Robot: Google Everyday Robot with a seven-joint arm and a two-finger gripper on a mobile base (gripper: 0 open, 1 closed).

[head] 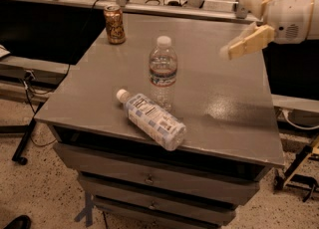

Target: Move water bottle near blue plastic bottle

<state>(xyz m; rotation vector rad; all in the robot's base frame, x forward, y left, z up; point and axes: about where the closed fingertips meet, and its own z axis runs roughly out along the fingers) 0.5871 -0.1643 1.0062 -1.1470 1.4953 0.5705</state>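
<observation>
The water bottle (pixel 163 71), slim and clear with a white cap and a dark label band, stands upright in the middle of the grey cabinet top (pixel 224 108). The blue plastic bottle (pixel 152 118), wider with a pale blue and white label, lies on its side just in front of it, cap toward the left, nearly touching its base. My gripper (pixel 243 23) is up at the right, well away from both bottles, open and empty, with its tan fingers (pixel 246 42) spread apart.
A brown drink can (pixel 114 24) stands at the back left corner of the cabinet top. Drawers run below the front edge. A rail with metal posts runs behind. Cables and a stand leg are on the floor at left.
</observation>
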